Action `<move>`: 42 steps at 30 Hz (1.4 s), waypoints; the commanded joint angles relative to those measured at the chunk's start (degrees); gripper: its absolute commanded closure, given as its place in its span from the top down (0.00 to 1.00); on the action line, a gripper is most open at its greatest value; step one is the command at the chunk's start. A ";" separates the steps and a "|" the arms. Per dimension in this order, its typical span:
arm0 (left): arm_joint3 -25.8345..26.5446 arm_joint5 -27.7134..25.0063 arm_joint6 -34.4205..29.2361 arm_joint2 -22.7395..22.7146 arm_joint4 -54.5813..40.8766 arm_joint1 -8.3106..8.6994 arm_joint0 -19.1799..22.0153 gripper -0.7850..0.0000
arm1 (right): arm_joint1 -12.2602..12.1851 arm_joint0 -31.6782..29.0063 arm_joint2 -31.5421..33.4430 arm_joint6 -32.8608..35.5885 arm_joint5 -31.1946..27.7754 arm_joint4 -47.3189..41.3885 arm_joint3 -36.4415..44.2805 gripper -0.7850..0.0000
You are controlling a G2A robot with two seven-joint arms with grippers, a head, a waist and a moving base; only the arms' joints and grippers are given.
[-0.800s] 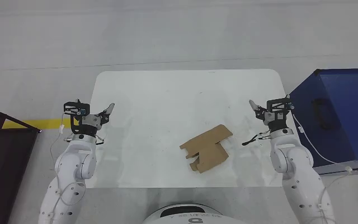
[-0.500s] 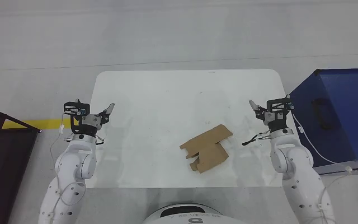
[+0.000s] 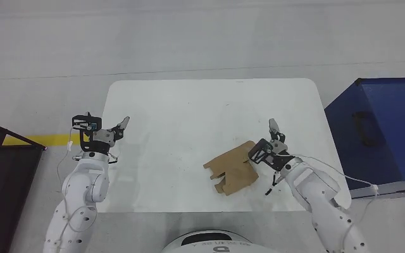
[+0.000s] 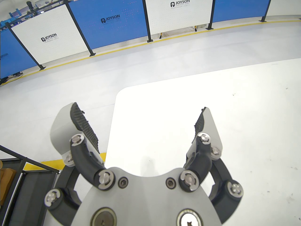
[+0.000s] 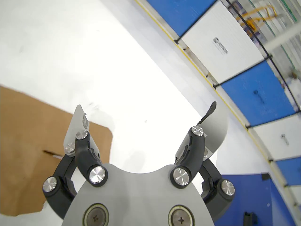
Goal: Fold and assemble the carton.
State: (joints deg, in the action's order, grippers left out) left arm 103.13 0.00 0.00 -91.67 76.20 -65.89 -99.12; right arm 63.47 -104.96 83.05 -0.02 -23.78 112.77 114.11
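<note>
Right gripper, spread wide and empty beside the flat carton, should catch a flap edge squarely before closing; left gripper likewise spread, empty.

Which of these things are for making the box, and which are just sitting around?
For the job:
flat brown cardboard carton
right gripper, open, by the carton's corner
left gripper, open, at the table's edge
white table

Just sitting around:
blue bin beside the table
dark rack on the floor
blue and white fence panels
</note>
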 commanded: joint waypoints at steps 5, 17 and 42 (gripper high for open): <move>0.00 0.00 0.00 0.00 0.00 0.00 0.00 1.00 | -1.37 -0.25 -4.86 -5.16 -11.29 16.96 0.65 1.00; 0.00 0.00 0.00 0.00 0.00 0.00 0.00 1.00 | -5.45 7.90 -8.88 -31.81 -33.64 27.32 -3.33 1.00; 0.00 0.00 0.00 0.00 0.00 0.00 0.00 1.00 | -4.32 2.90 -12.35 3.68 -7.61 23.72 -0.48 0.00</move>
State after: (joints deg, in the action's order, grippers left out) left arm 103.13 0.00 0.00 -91.67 76.20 -65.89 -99.12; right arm 58.93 -101.96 71.34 1.20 -33.42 136.64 113.54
